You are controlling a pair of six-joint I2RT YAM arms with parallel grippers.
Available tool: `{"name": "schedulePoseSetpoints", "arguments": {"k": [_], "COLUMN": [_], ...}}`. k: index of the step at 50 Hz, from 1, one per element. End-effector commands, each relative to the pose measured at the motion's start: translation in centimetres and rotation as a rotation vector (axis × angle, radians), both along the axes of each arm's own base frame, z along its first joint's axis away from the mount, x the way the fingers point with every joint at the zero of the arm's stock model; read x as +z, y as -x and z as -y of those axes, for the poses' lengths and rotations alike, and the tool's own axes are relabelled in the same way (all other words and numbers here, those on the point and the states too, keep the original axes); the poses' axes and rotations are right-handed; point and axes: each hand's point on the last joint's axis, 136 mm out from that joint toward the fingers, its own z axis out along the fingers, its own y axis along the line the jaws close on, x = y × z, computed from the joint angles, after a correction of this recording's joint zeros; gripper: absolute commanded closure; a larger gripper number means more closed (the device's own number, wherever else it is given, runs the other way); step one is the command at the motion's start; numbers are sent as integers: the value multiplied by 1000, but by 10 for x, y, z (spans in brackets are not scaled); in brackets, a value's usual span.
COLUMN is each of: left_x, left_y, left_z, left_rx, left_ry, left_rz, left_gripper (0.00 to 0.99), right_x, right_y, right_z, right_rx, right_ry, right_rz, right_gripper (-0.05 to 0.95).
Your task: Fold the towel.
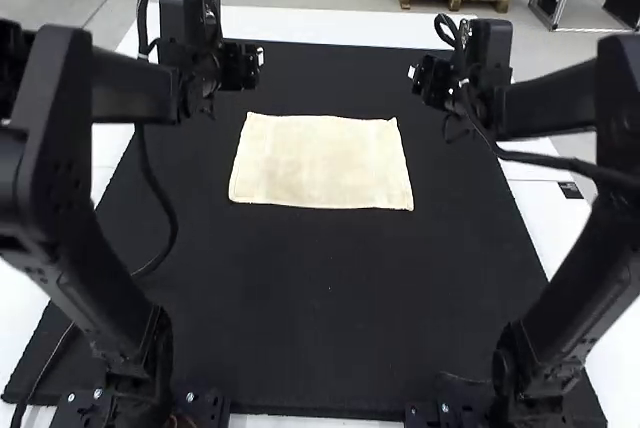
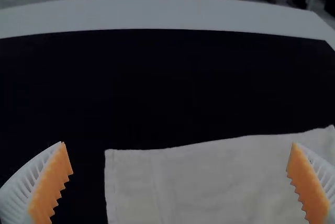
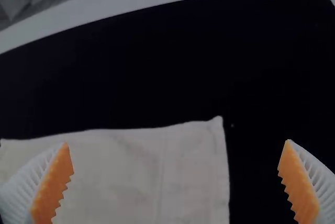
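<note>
Left gripper (image 1: 258, 57) gaping; towel (image 1: 320, 161) lies lengthwise left-to-right.

Towel (image 1: 320, 163) = cream cloth, matt, soft-looking with slight nap and stitched edge; mat (image 1: 320, 298) = black, matt, fine even surface, material unclear; table (image 1: 330, 28) = white, smooth, low sheen, material unclear. Left arm (image 1: 75, 268) and right arm (image 1: 590, 278) = black, smooth, satin housings, plastic or coated metal, can't tell which; cable (image 1: 165, 218) = black, smooth, plastic-looking sleeve. Left gripper (image 1: 245, 65) and right gripper (image 1: 420, 76) = white ribbed plastic-looking fingers (image 2: 23, 190), orange matt rubbery pads (image 2: 52, 182) with toothed edges.
</note>
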Motion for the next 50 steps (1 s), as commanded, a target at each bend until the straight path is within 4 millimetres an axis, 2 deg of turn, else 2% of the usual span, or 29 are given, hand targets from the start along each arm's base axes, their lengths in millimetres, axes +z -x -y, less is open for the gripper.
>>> {"name": "schedulePoseSetpoints", "arguments": {"k": [1, 8, 14, 23, 37, 50], "left_x": [20, 2, -10, -11, -13, -16], "left_y": [-15, -35, -43, -48, -50, -50], "left_z": [-2, -4, -3, -5, -5, -4], "left_rx": [-25, -17, -18, -10, -7, -7], "left_ry": [24, 37, 49, 58, 57, 62], "left_rz": [33, -32, -73, -76, -81, -86], "left_gripper": [26, 26, 26, 26, 26, 26], "right_x": [11, -3, -14, -24, -53, -78], "right_y": [-19, -42, -64, -87, -120, -141], "right_z": [-7, -16, -22, -24, -27, -16], "right_rx": [12, 27, 37, 43, 48, 23], "right_ry": [-29, -41, -40, -64, -74, -115], "right_rz": [20, -21, -62, -111, -187, -235], "right_gripper": [-5, -5, -5, -5, -5, -5]}}
